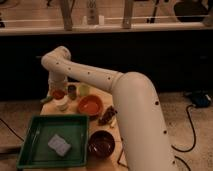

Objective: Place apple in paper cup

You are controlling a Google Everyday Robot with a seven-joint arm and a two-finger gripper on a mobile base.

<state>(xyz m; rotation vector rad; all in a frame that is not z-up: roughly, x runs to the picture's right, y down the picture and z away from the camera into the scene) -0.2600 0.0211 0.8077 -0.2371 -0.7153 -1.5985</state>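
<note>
The apple (58, 94), small and red-orange, sits right under the end of my arm at the far left of the table. My gripper (57, 88) is at the apple, mostly hidden by the white wrist. The cream-white paper cup (62, 104) stands upright just in front of and below the apple, touching or almost touching it in this view. I cannot tell whether the apple is held or resting.
A small dark metallic cup (72, 91) and a pale yellow-green round thing (83, 89) stand right of the apple. An orange-red dish (90, 105), a dark packet (107, 116), a dark brown bowl (101, 143) and a green tray (35, 150) with a grey sponge (59, 145) lie nearer.
</note>
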